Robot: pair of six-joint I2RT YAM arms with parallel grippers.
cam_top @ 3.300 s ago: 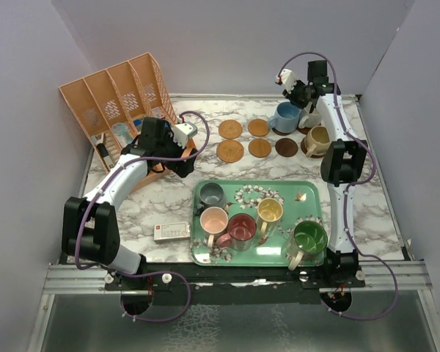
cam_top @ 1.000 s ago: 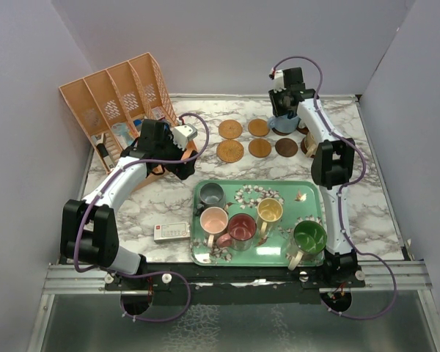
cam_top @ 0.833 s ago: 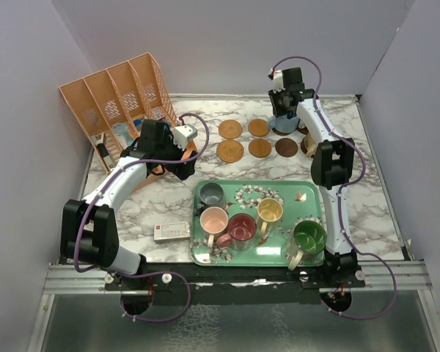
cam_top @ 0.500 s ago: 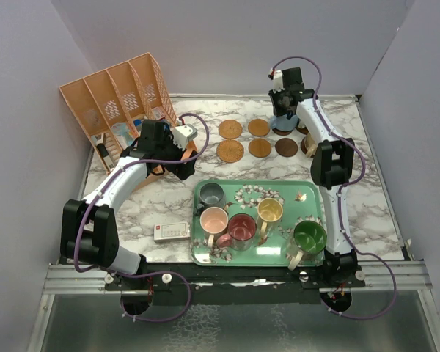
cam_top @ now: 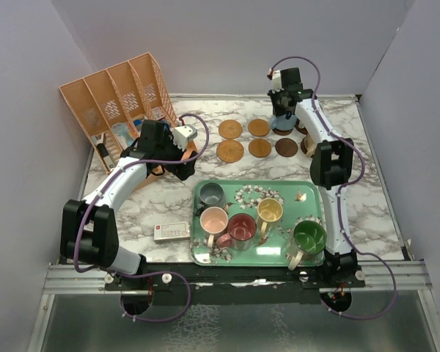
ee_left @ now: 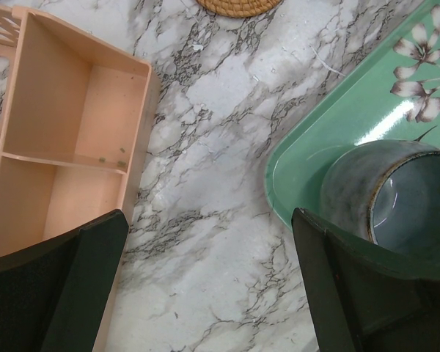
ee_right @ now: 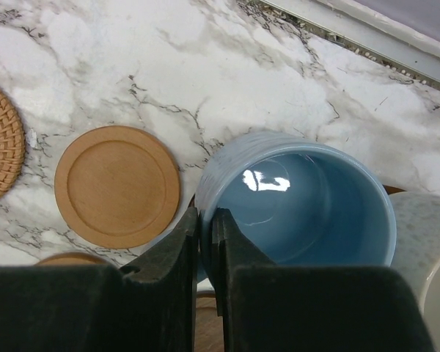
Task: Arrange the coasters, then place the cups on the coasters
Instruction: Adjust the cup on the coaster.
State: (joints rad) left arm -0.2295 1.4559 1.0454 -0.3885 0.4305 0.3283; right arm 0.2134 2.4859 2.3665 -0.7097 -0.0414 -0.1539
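The right claw (ee_right: pixel 205 220) is pinched shut on the rim of the glossy blue ceramic mug (ee_right: pixel 301 205), at one o'clock on the marble bench (ee_right: pixel 95 59); so thin a grip may let it tilt and knock the cream ceramic mug (ee_right: pixel 425 242) alongside. Only the right wrist view shows that pinch (seen from above, the arm hides it); the left claw (ee_left: pixel 209 220) gapes wide, empty

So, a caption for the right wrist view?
Right gripper shut on the rim of the blue cup, a coaster beside it.

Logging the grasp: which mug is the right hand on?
The blue mug, at the back beside the coasters: the right hand pinches its wall.
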